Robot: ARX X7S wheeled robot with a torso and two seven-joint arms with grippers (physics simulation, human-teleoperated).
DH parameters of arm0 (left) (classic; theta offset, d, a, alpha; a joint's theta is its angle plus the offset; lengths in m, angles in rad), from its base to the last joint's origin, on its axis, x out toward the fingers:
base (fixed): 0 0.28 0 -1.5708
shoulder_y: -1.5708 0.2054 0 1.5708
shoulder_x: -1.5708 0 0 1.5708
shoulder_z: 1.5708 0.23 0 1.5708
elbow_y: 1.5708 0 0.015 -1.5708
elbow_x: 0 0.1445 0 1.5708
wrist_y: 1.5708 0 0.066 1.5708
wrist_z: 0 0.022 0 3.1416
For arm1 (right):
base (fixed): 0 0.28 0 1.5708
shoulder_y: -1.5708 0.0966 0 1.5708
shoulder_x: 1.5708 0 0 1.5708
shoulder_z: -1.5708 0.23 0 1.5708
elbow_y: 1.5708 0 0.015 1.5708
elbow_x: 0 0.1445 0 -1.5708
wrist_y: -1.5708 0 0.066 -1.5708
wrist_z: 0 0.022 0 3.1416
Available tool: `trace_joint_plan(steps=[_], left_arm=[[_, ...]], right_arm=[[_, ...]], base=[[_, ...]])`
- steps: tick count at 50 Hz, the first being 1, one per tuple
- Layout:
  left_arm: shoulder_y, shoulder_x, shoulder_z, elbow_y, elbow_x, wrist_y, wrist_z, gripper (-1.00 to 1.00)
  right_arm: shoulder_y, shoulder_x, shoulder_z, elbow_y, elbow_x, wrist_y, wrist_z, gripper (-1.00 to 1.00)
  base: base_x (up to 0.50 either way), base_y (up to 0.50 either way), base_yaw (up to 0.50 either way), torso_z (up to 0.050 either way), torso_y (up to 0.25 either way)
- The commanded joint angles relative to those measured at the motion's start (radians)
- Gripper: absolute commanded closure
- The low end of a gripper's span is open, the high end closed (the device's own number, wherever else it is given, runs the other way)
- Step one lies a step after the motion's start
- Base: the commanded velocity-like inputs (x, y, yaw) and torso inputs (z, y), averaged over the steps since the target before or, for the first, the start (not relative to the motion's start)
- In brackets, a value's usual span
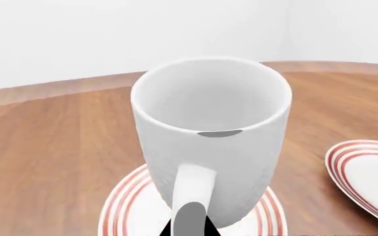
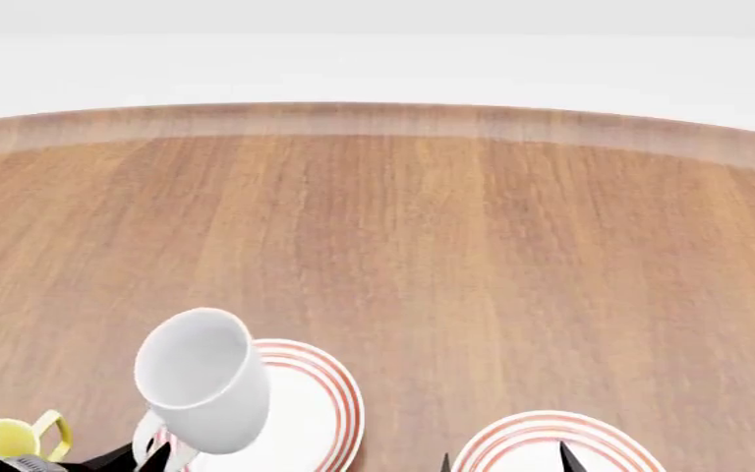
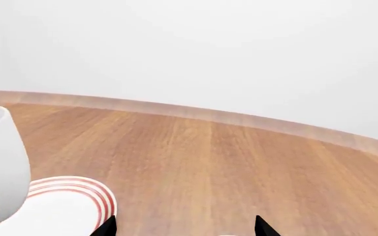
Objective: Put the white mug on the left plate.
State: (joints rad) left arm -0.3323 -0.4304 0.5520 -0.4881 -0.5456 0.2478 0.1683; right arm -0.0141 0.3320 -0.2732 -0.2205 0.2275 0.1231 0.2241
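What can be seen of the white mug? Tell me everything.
The white mug is tall, plain and glossy, like glazed ceramic, with a white loop handle. It is empty, mouth up, tilted in the head view. It sits over the left plate; whether its base touches the plate cannot be told. The left pincer meets the handle, its grip mostly out of frame. The yellow mug stands apart beside it.
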Motion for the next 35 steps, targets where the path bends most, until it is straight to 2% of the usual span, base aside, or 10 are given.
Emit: trace_joint_plan(steps=[1, 18, 35], left_arm=[[-0.055, 0.055, 0.005, -0.111, -0.003, 0.013, 0.036, 1.00], [-0.083, 0.095, 0.015, -0.196, 0.009, 0.030, 0.057, 1.00], [-0.201, 0.205, -0.018, -0.529, 0.021, 0.151, 0.103, 1.00]], right_arm=[[0.002, 0.002, 0.000, 0.006, 0.005, -0.006, 0.001, -1.00], [-0.005, 0.007, 0.000, 0.005, 0.012, -0.016, 0.005, -1.00], [-0.010, 0.012, 0.000, 0.004, 0.019, -0.026, 0.007, -1.00]], base=[[0.00, 0.00, 0.00, 0.000, 0.000], [0.00, 0.00, 0.00, 0.000, 0.001], [0.00, 0.00, 0.00, 0.000, 0.001]])
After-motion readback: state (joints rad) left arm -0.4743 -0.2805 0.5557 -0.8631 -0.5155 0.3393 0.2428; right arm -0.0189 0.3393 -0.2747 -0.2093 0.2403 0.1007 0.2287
